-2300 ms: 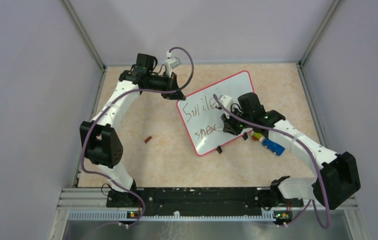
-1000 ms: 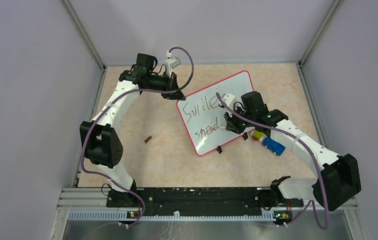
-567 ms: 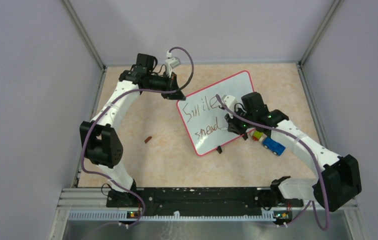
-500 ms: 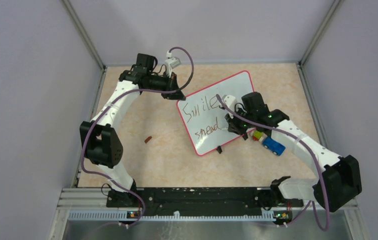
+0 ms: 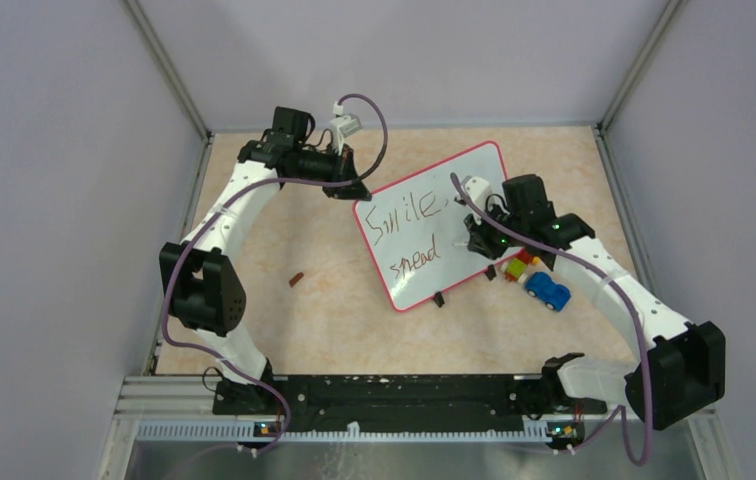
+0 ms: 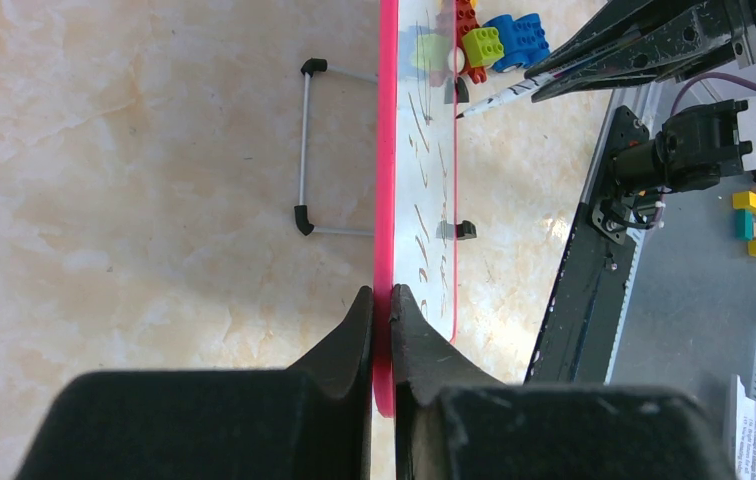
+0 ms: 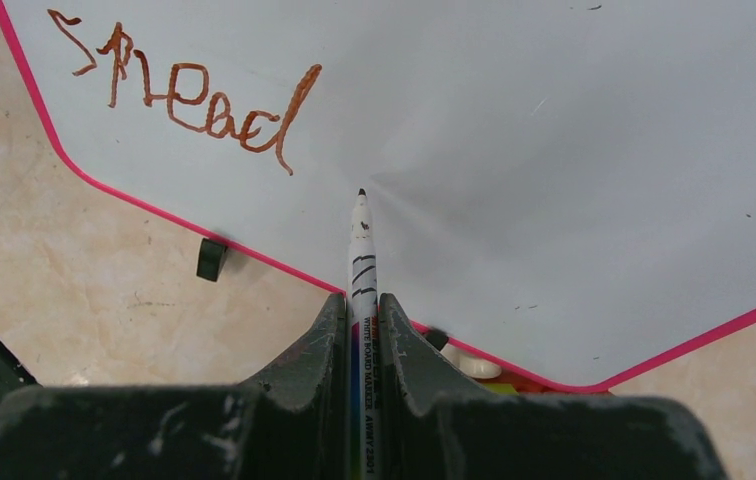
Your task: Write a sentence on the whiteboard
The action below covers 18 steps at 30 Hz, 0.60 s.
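The whiteboard (image 5: 422,288) stands tilted on the table, its pink rim edge-on in the left wrist view (image 6: 386,150). The sentence (image 5: 409,215) reads "Smile," with "spread" (image 7: 189,100) below it in brownish-red; no "joy" shows. My left gripper (image 5: 356,190) is shut on the board's far left corner rim (image 6: 382,292). My right gripper (image 5: 477,245) is shut on a white whiteboard marker (image 7: 360,255). The marker's dark tip sits at or just off the white surface, right of "spread".
Toy bricks (image 5: 519,268) and a blue toy car (image 5: 546,291) lie right of the board, under my right arm. A small brown piece (image 5: 297,279) lies on the table to the left. The board's wire stand (image 6: 304,150) sticks out behind it.
"sprea" gained its final "d". My right gripper then moved right, away from the word's end, uncovering the comma after "Smile". The left arm and board have not moved.
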### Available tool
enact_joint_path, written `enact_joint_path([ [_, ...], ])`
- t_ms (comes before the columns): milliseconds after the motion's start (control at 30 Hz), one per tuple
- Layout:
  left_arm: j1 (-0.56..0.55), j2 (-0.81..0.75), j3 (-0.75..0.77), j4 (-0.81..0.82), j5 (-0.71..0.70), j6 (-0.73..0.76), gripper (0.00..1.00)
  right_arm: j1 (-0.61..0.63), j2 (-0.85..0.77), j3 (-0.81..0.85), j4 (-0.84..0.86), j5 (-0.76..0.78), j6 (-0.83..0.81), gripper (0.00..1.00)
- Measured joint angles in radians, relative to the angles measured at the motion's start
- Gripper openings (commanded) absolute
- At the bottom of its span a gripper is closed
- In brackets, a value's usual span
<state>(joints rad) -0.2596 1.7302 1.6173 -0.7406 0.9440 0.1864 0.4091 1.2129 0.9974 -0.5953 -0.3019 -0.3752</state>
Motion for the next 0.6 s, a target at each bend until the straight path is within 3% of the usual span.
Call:
enact_joint_path([
  [600, 0.0, 0.0, 0.0, 0.0, -0.003, 0.0, 0.0, 0.001, 0.047, 0.018, 0.033, -0.013, -0.005, 0.0],
])
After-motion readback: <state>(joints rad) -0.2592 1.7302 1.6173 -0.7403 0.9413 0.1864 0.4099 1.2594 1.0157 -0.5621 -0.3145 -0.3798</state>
